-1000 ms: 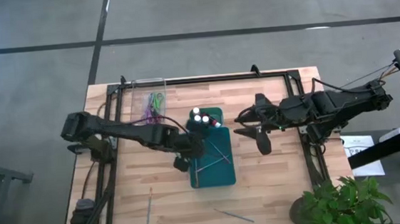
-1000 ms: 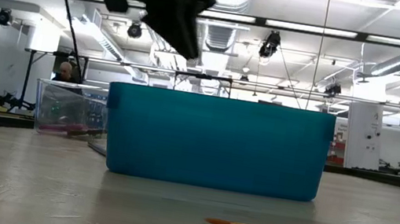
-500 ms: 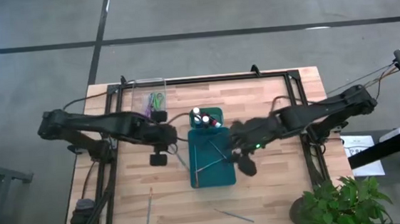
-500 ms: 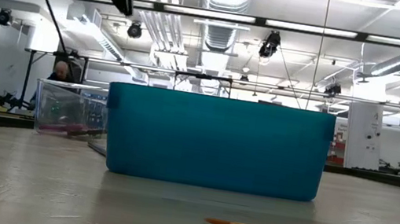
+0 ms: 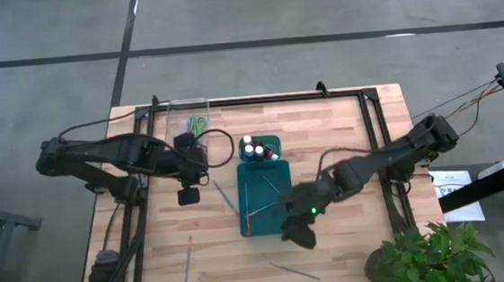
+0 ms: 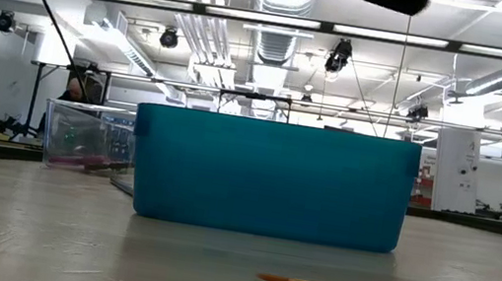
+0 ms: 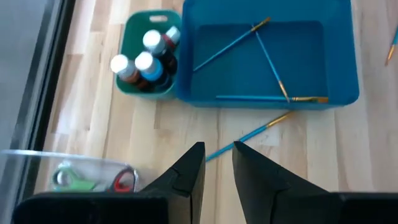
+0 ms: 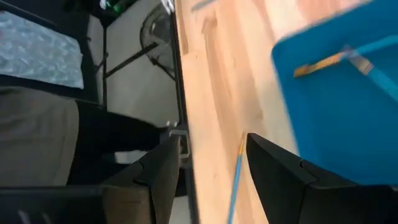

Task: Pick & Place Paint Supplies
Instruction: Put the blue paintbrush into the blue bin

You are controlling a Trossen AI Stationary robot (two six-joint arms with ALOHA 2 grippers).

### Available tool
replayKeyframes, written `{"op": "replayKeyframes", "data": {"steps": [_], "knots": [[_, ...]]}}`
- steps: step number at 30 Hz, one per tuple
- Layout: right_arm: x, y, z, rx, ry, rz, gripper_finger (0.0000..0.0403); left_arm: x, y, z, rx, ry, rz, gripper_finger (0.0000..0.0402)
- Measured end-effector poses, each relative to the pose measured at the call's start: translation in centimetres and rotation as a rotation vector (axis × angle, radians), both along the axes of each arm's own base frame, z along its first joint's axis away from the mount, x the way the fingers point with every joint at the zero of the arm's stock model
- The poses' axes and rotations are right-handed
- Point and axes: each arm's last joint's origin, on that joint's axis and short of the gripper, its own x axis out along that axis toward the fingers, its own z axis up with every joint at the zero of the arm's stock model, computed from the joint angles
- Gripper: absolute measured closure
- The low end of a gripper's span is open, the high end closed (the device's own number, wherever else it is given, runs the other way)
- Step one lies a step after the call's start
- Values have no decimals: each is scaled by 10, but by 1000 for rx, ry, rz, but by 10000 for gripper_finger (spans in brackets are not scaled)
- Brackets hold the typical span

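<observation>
A pale wooden table (image 5: pixel 342 143) stands on a grey concrete floor; beyond it we see a lit workshop hall. At its centre three brushes (image 7: pixel 261 53) lie crossed inside the teal tray (image 5: pixel 251 224), with white-capped bottles (image 5: pixel 254 148) in a green cup at its far end. A loose brush (image 7: pixel 249 138) lies just left of the tray, others near the front edge. Scissors (image 7: pixel 74 179) sit in the clear box (image 5: pixel 187 119), far left. The left gripper (image 5: pixel 186 197), jaws slightly parted and empty, hovers left of the tray; the right gripper (image 5: pixel 301 237), jaws apart and empty, hovers at the tray's near right corner.
</observation>
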Motion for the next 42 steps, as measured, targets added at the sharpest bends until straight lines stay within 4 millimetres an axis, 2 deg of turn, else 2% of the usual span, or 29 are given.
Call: {"op": "replayKeyframes", "data": {"steps": [13, 20, 27, 32, 37, 42], "knots": [[-2, 69, -31, 113, 109, -92, 222, -29, 8, -5, 149, 219, 95, 314], [-11, 92, -41, 90, 119, -192, 222, -45, 12, -2, 141, 245, 229, 314], [-10, 108, -65, -28, 94, -196, 222, -63, 15, 4, 102, 235, 333, 314], [1, 117, -90, -143, 93, -123, 222, -76, 16, 11, 56, 172, 376, 314], [21, 130, -106, -273, 31, -41, 222, -90, 18, 18, 14, 106, 417, 314], [35, 141, -127, -316, 41, -17, 222, -99, 20, 21, -7, 69, 435, 314]]}}
